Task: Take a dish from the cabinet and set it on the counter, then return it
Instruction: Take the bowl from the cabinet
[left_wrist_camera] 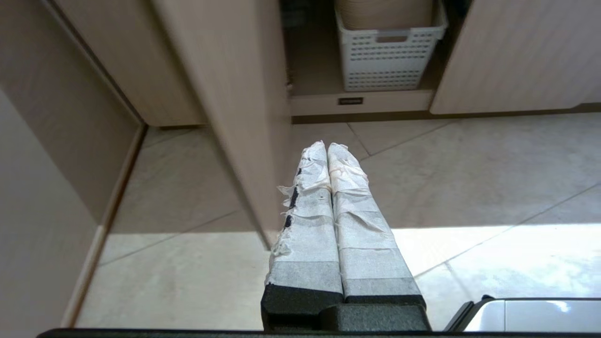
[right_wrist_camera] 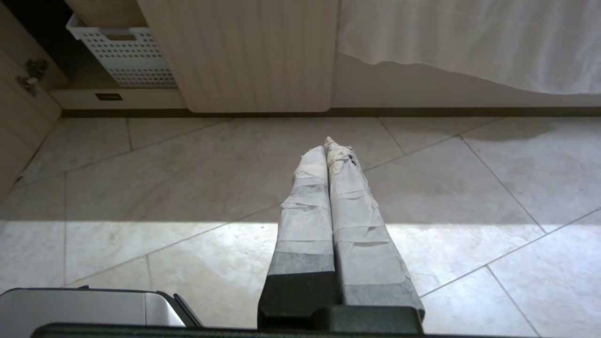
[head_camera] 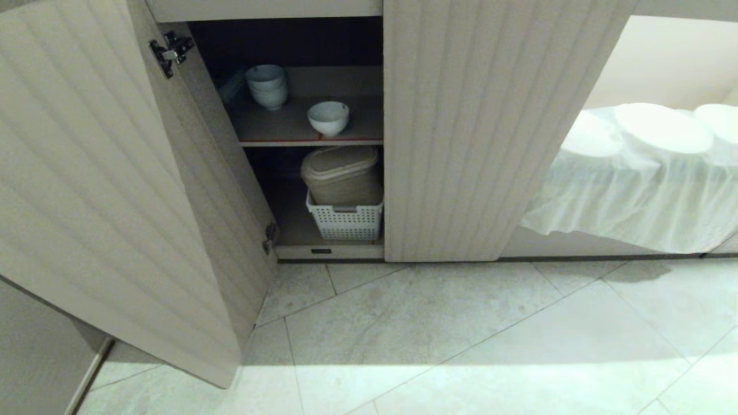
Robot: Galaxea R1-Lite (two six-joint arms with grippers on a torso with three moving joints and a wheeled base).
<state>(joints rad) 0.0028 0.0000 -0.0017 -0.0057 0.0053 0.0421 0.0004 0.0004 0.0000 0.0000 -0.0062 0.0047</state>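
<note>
The dish (head_camera: 328, 117), a small white bowl, stands alone near the front of the cabinet's upper shelf (head_camera: 277, 129), which has a red front edge. The cabinet's left door (head_camera: 109, 184) hangs wide open; its right door (head_camera: 484, 127) is closed. The counter is out of view. My left gripper (left_wrist_camera: 327, 146) is shut and empty, low over the floor beside the open door's edge. My right gripper (right_wrist_camera: 325, 146) is also shut and empty, over the tiles in front of the closed door. Neither arm shows in the head view.
A stack of white bowls (head_camera: 267, 85) sits at the shelf's back left. Below, a white perforated basket (head_camera: 346, 221) holds a beige lidded container (head_camera: 341, 173). A white cloth (head_camera: 640, 190) drapes an opening to the right, with white plates (head_camera: 663, 127) on it. Pale floor tiles (head_camera: 461, 334) lie before the cabinet.
</note>
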